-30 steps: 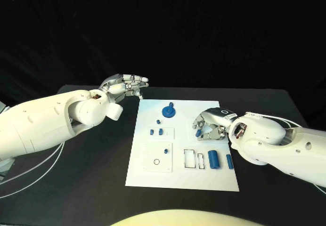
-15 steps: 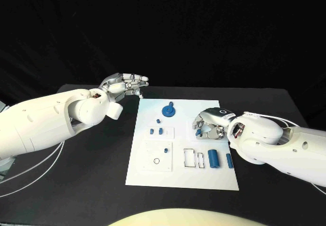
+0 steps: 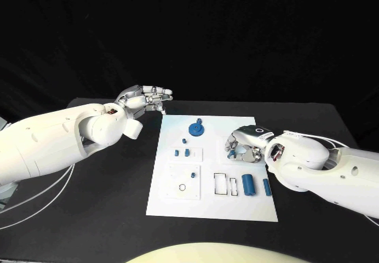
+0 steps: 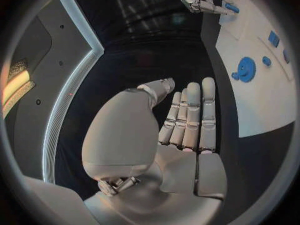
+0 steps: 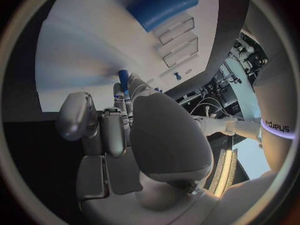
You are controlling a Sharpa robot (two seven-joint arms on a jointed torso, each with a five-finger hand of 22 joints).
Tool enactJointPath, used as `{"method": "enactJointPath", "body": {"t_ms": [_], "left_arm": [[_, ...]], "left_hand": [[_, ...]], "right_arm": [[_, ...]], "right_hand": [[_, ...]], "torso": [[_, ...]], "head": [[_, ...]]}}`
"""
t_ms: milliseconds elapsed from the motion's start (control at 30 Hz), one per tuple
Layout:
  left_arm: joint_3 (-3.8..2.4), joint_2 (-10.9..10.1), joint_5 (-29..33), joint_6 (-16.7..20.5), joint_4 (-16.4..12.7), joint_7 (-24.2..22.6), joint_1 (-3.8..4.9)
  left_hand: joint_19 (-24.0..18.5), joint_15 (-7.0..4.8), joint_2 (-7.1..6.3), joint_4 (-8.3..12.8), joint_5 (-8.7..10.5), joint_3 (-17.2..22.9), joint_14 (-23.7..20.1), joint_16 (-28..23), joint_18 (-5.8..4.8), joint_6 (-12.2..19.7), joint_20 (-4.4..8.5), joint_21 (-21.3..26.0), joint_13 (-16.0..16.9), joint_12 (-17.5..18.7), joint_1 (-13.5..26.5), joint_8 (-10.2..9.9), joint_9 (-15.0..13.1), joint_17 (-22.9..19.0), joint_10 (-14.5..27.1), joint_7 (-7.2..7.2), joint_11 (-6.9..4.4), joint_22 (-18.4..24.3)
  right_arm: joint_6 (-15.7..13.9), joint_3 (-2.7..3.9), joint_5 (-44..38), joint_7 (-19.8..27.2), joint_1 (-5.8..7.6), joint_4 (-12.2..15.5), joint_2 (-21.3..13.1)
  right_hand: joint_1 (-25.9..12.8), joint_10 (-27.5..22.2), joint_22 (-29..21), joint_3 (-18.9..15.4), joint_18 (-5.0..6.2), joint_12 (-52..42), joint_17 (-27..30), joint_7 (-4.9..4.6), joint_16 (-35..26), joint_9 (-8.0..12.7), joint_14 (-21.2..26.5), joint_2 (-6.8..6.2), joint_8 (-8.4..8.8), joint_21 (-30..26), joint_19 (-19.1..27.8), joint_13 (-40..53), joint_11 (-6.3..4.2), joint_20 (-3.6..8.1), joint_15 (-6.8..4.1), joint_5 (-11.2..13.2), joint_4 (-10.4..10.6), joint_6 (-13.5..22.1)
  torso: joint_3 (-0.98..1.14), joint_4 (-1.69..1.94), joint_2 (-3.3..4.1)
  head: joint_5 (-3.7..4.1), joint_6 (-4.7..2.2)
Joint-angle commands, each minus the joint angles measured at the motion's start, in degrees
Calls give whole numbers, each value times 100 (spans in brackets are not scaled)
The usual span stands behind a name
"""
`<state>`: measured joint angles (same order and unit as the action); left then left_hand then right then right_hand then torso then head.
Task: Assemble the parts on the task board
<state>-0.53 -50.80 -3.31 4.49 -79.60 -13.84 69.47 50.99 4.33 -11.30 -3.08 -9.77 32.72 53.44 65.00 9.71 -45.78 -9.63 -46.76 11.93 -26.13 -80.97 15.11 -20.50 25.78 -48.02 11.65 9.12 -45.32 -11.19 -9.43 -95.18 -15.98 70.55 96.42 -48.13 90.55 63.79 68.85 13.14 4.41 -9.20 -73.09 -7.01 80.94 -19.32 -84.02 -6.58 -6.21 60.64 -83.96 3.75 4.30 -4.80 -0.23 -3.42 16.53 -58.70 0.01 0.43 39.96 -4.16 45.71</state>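
Observation:
The white task board (image 3: pixel 177 204) lies mid-table. On it are a blue disc with a knob (image 3: pixel 196 129), several small blue pegs (image 3: pixel 187 153), a blue cylinder (image 3: pixel 248 185) and a blue bar (image 3: pixel 267 187) beside two empty slots (image 3: pixel 220 184). My right hand (image 3: pixel 243 147) hovers over the board's right side and pinches a small blue peg (image 5: pixel 123 79) at its fingertips, low over the white surface. My left hand (image 3: pixel 146 98) hangs off the board beyond its far left corner, fingers straight and side by side (image 4: pixel 190 115), holding nothing.
Black table (image 3: pixel 103 192) surrounds the board on all sides. A raised square plate (image 3: pixel 172 178) with a ring hole and one peg sits on the board's near left. White cables (image 3: pixel 32 211) trail off the left arm.
The right arm has crept slightly toward the board's middle, still holding the small peg. The left hand has not moved.

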Motion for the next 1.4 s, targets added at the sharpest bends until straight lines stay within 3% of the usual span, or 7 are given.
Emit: {"method": "enactJointPath", "body": {"t_ms": [33, 200, 400, 667, 900, 1100, 1400], "left_arm": [[-4, 5, -13, -109, -13, -6, 7], [-4, 7, -13, -115, -8, 1, 7], [-4, 11, -13, -121, -3, 4, 7], [-4, 16, -13, -125, -1, 3, 7], [-4, 18, -12, -128, -1, 3, 7], [-4, 18, -12, -129, 2, 6, 7], [-4, 30, -12, -129, 29, 8, 7]], "left_hand": [[10, 40, -8, -8, -3, -39, -4, -33, 79, 50, -19, 27, -5, -18, 58, -13, 8, -7, 55, 100, -1, 5], [10, 43, -2, -22, -2, -45, -5, -32, 79, 55, -23, 35, -9, -22, 74, -12, 9, -8, 63, 102, 2, 10], [10, 44, 1, -29, -3, -47, -5, -32, 79, 58, -24, 40, -11, -25, 82, -12, 9, -9, 66, 103, 3, 13], [10, 45, 4, -36, -4, -49, -5, -31, 79, 61, -26, 44, -13, -27, 90, -11, 9, -9, 70, 104, 3, 16], [11, 46, 8, -44, -4, -51, -5, -30, 79, 63, -28, 49, -15, -29, 97, -11, 9, -10, 74, 104, 4, 19], [11, 46, 8, -44, -4, -51, -5, -30, 79, 63, -28, 49, -15, -29, 97, -11, 9, -10, 74, 104, 4, 19], [11, 47, 11, -49, -5, -52, -5, -28, 80, 67, -29, 56, -17, -32, 102, -9, 10, -10, 80, 104, 4, 23]], "right_arm": [[126, -1, -175, -34, -9, 10, -6], [111, -1, -186, -21, -12, 25, -10], [-3, -1, -172, 33, -16, 45, -12], [-286, -1, -177, 100, -24, 66, -17], [-594, 0, -78, 83, -32, 86, -21], [-670, 3, 141, 46, -33, 141, -78], [-600, 33, 542, 8, 100, 582, -351]], "right_hand": [[-11, 34, 13, 75, 100, 34, 13, -12, 10, 10, -253, -71, -24, 0, -185, -1, -1, 27, -49, -19, -2, -50], [-76, 104, 30, 345, 96, 93, 21, -16, 12, 10, -251, -159, -41, 13, -190, 4, -6, 32, -54, -19, -8, -126], [-120, 402, 105, 747, 83, 103, -17, -1, 41, -37, -261, -168, -128, 104, -210, 31, -61, 65, -96, -37, -39, -311], [-69, 905, 299, 1366, 40, 116, -143, 58, 119, -204, -289, -128, -327, 350, -249, 89, -173, 146, -187, 49, -284, -523], [-171, 1022, 344, 1573, 28, 173, -173, 61, 137, -311, -293, -169, -419, 397, -251, 102, -182, 161, -199, 39, -403, -512], [-276, 1074, 364, 1721, 26, 230, -181, 60, 143, -392, -293, -220, -484, 410, -250, 115, -189, 168, -200, 34, -503, -489], [-389, 1109, 383, 1851, 24, 288, -184, 60, 146, -471, -293, -259, -545, 423, -247, 128, -190, 170, -201, 32, -605, -461]], "torso": [[4, -6, -1], [3, -3, -2], [4, -2, 0], [1, 1, 0], [0, 2, 0], [-2, 1, -3], [-9, -9, -20]], "head": [[4, 2], [7, 7], [11, 10], [14, 18], [16, 20], [9, 23], [-10, 30]]}}
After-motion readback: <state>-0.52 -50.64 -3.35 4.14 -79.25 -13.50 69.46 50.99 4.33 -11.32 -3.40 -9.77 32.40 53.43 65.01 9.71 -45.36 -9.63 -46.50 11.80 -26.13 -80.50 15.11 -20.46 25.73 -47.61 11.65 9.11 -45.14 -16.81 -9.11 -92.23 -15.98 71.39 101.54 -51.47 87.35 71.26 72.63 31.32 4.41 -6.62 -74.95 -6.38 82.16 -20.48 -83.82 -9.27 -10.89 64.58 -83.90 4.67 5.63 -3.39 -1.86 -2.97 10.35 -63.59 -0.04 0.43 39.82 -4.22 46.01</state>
